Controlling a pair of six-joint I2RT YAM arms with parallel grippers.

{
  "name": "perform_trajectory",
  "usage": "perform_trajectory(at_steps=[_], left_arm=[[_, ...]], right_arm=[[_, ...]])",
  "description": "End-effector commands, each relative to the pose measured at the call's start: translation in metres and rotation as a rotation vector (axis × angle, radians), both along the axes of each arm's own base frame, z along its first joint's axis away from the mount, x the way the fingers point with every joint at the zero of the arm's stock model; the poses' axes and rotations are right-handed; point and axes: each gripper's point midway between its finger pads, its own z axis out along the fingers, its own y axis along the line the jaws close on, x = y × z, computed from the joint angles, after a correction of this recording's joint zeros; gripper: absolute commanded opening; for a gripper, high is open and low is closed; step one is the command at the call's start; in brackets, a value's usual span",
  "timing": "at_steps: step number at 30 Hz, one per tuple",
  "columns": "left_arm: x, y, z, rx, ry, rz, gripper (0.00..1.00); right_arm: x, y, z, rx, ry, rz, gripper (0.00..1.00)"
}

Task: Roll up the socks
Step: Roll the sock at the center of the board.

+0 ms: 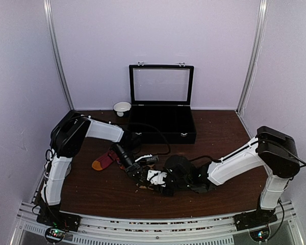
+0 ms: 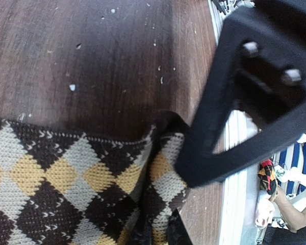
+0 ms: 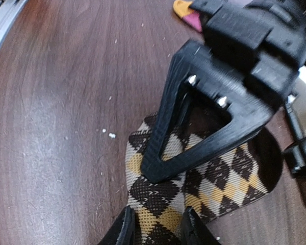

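Observation:
The dark brown argyle sock [image 2: 66,189] lies on the table near its front edge, under both grippers. My left gripper [image 2: 160,236] is shut on a raised fold of it. My right gripper [image 3: 158,229] faces it from the other side, jaws apart astride the same sock [image 3: 163,199], fabric between them. In the top view the left gripper [image 1: 143,173] and right gripper [image 1: 160,182] almost touch and hide most of the sock. The magenta-red sock [image 1: 104,161] with an orange toe lies flat to the left, apart from both grippers.
A black case [image 1: 162,125] with its glass lid raised stands at the back centre. A small white bowl [image 1: 122,107] sits beside it on the left. The metal rail [image 1: 158,224] of the table's front edge runs in front of the grippers.

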Motion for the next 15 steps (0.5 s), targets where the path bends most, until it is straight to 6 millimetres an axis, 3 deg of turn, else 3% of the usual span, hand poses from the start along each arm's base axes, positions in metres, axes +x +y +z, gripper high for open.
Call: perform_trajectory(at_steps=[1,8,10,15], left_arm=[[-0.003,0.019,-0.035,0.109,-0.033,-0.046,0.10],[0.006,0.020,-0.020,0.086,-0.153,-0.040,0.32],[0.013,0.022,-0.010,0.077,-0.238,-0.029,0.39],[0.029,0.027,0.017,0.045,-0.448,0.006,0.43]], right_arm=[[0.001,0.001,-0.022,-0.048,0.034,-0.002,0.31],[-0.004,0.001,-0.038,-0.061,0.159,-0.006,0.01],[-0.011,-0.002,-0.038,-0.052,0.231,-0.007,0.00],[-0.028,-0.015,-0.051,-0.108,0.449,-0.084,0.00]])
